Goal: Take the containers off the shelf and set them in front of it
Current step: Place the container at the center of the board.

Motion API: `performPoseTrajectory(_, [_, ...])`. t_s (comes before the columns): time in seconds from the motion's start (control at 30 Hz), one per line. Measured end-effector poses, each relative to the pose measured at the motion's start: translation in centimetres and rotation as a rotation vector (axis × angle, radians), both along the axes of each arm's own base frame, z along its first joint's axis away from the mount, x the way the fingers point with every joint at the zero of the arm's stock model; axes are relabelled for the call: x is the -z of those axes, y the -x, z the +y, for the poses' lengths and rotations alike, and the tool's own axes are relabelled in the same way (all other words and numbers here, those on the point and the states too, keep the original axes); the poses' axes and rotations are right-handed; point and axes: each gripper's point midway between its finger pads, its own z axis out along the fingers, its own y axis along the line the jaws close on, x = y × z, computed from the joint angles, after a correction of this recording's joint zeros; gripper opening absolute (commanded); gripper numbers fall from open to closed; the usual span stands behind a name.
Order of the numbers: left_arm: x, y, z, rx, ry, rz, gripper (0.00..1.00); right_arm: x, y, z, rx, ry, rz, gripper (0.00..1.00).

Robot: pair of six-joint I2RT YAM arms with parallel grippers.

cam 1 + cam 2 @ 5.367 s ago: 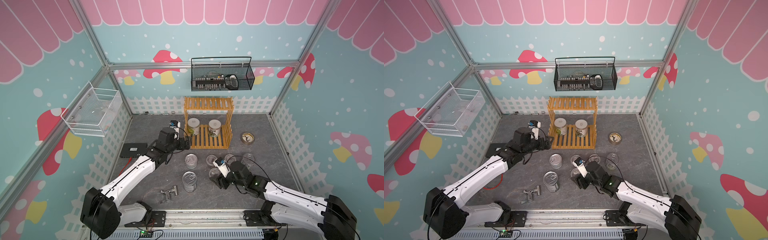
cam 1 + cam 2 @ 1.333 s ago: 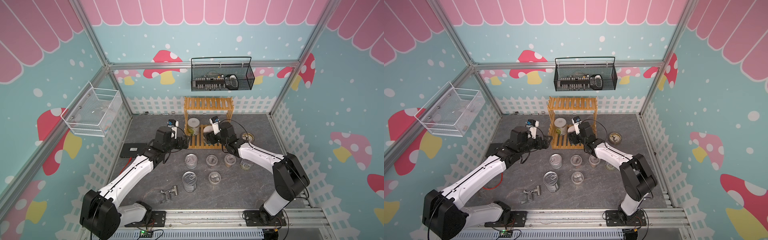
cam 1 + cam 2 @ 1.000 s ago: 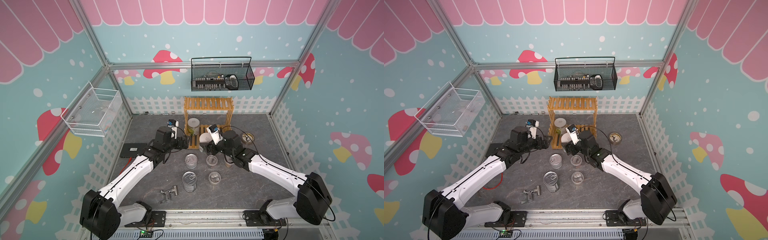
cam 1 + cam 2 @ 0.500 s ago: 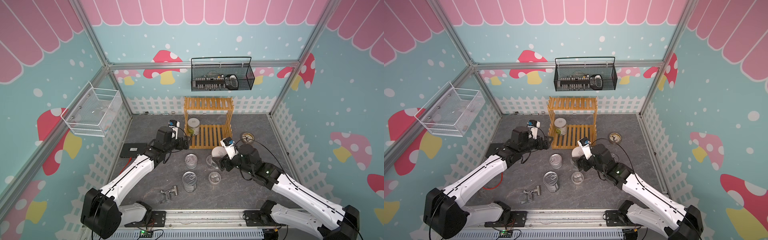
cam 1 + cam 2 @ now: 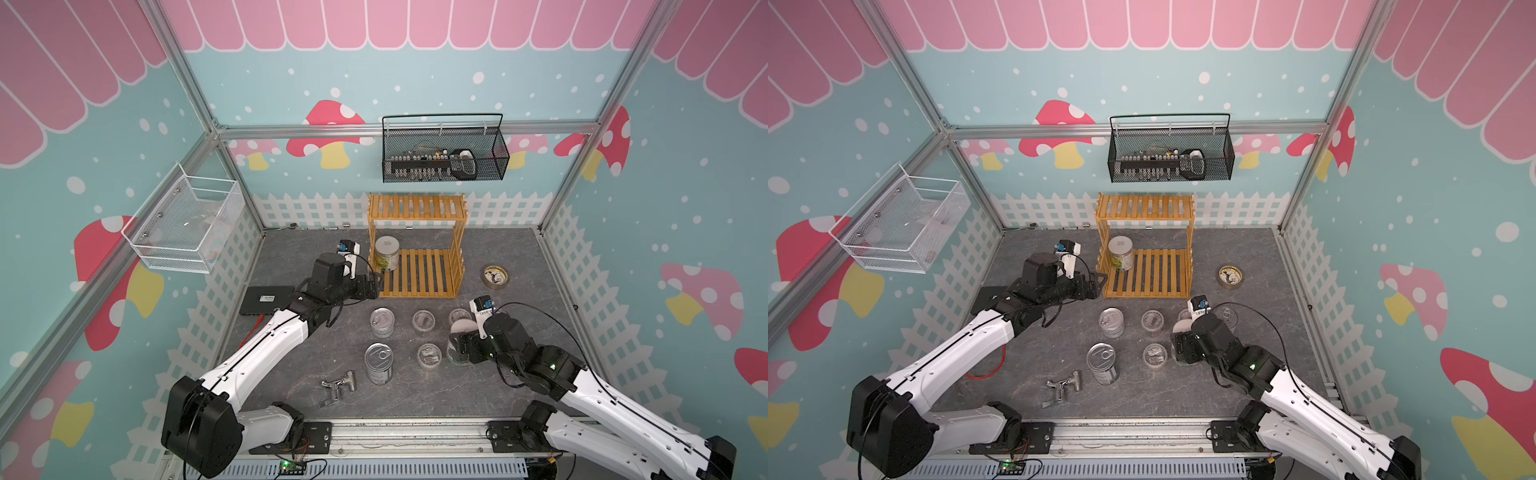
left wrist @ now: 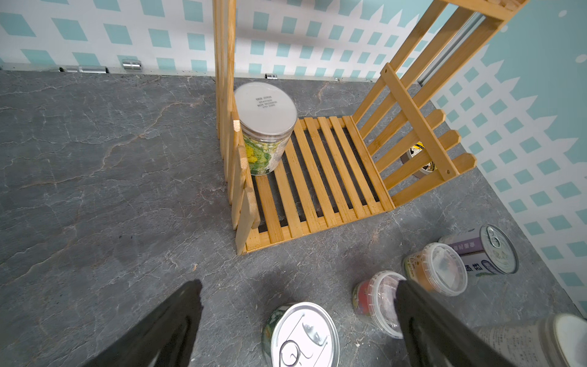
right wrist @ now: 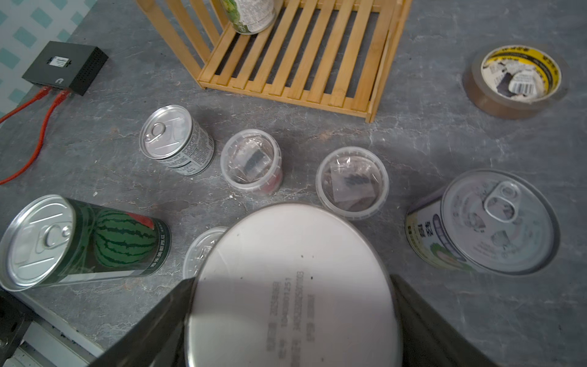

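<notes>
Between shelf and table's front edge: right gripper clamps white-lidded jar
Set it upright, clear of neighbouring clear tub; left gripper gapes, empty

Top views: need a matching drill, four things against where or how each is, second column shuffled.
1. green-label jar
2. front white-lidded jar
3. tape roll
4. left pincer

A. open and empty, near the shelf's front corner
B. upright on the shelf's lower tier
C. gripped in the right pincer
D. flat on the table, beside the shelf

Pairs: 1-B, 2-C, 3-D, 4-A
</notes>
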Motion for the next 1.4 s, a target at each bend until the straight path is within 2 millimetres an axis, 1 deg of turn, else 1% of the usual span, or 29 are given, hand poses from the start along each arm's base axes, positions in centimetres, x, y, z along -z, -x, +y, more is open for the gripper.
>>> performPoseTrajectory(0.23, [0.1,0.0,-0.1,0.003,0.001,0.003,0.98,4.0,1.1,-1.5,0.059,0.033,0.062,0.59])
performPoseTrajectory(0.43, [0.1,0.0,-0.1,0.003,0.0,0.003,0.98,5.6,1.0,-2.2,0.088,0.058,0.059,0.62])
performPoseTrajectory(0.63, [0.2,0.0,-0.1,0.003,0.0,0.004,0.98,5.7,0.6,-2.2,0.098,0.031,0.023,0.68])
performPoseTrajectory(0.77, [0.5,-0.1,-0.1,0.004,-0.003,0.011,0.98,5.7,0.5,-2.0,0.095,0.023,0.016,0.76])
performPoseTrajectory(0.97, [0.6,-0.1,-0.2,0.006,-0.003,0.014,0.98,5.7,0.5,-1.8,0.085,0.025,0.016,0.82])
performPoseTrajectory(1.07, [0.6,-0.1,-0.2,0.006,-0.003,0.014,0.98,5.8,0.5,-1.5,0.073,0.022,0.017,0.88])
performPoseTrajectory(1.4, [0.6,-0.1,-0.2,0.006,-0.003,0.015,0.98,5.9,0.8,-1.1,0.042,0.027,0.026,0.93])
